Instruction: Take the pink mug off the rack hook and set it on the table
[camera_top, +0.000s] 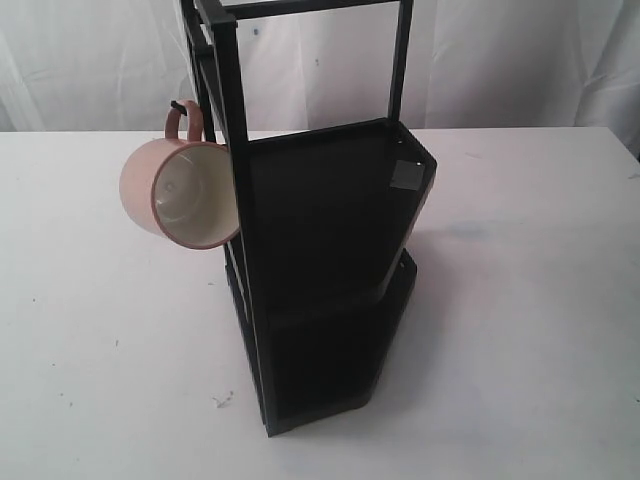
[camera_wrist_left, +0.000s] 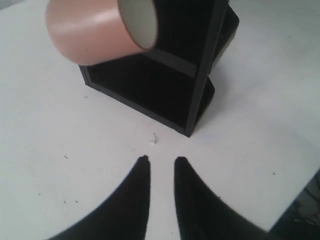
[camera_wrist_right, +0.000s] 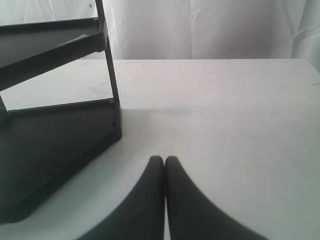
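Observation:
The pink mug (camera_top: 180, 195) hangs by its loop handle from the small black rack hook (camera_top: 183, 104) on the left side of the tall black rack (camera_top: 320, 240), its cream inside facing the camera. The left wrist view shows the pink mug (camera_wrist_left: 95, 32) up beside the rack (camera_wrist_left: 165, 75), well beyond my left gripper (camera_wrist_left: 161, 160), which is open with nothing between its fingers, above the white table (camera_wrist_left: 60, 130). My right gripper (camera_wrist_right: 164, 160) is shut and empty over the table (camera_wrist_right: 225, 115), to the side of the rack (camera_wrist_right: 55, 130). Neither gripper shows in the exterior view.
White curtains (camera_top: 500, 60) hang behind the table's far edge. A small pale crumb (camera_wrist_left: 154, 140) lies on the tabletop between the left gripper and the rack's base. A grey square sticker (camera_top: 406, 176) sits on the rack's upper shelf edge.

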